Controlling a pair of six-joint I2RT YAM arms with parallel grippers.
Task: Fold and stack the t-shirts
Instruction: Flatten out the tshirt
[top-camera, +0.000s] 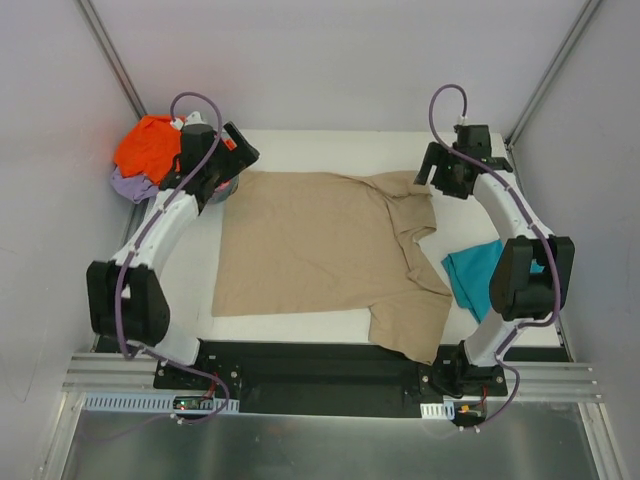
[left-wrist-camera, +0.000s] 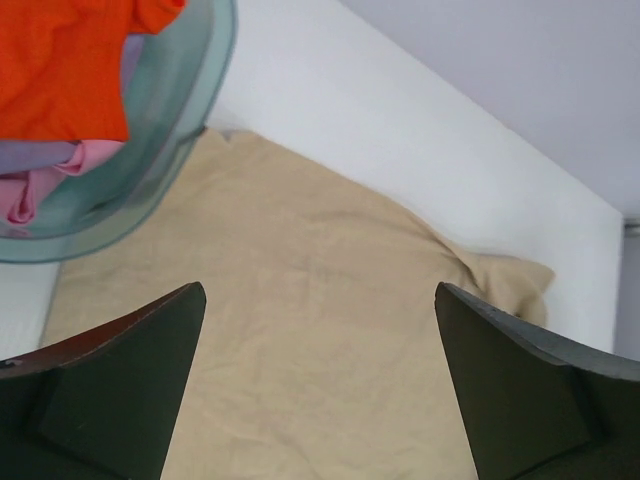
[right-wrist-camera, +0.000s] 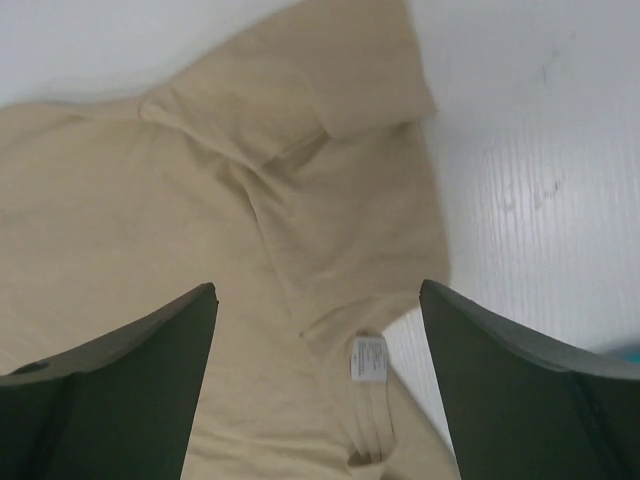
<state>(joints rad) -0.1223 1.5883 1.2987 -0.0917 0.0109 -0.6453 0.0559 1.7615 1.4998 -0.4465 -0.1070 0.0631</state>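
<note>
Tan short-sleeved cloth t-shirt (top-camera: 320, 250): spread flat on white table (top-camera: 330, 145), collar to the right | left gripper (left-wrist-camera: 320, 300): jaws wide, empty, above shirt's far-left corner beside teal-grey plastic basin (left-wrist-camera: 190, 120) | right gripper (right-wrist-camera: 318, 295): jaws wide, empty, over shirt's far sleeve | teal t-shirt (top-camera: 470, 275): just right of the tan one | bright orange t-shirt (top-camera: 145, 145) atop pale lavender t-shirt (top-camera: 130, 185): in basin

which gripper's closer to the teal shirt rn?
Right. The right gripper is open above a sleeve of the tan shirt, just beyond the teal shirt. The left gripper is open at the far left by the basin, the whole tan shirt between.
</note>
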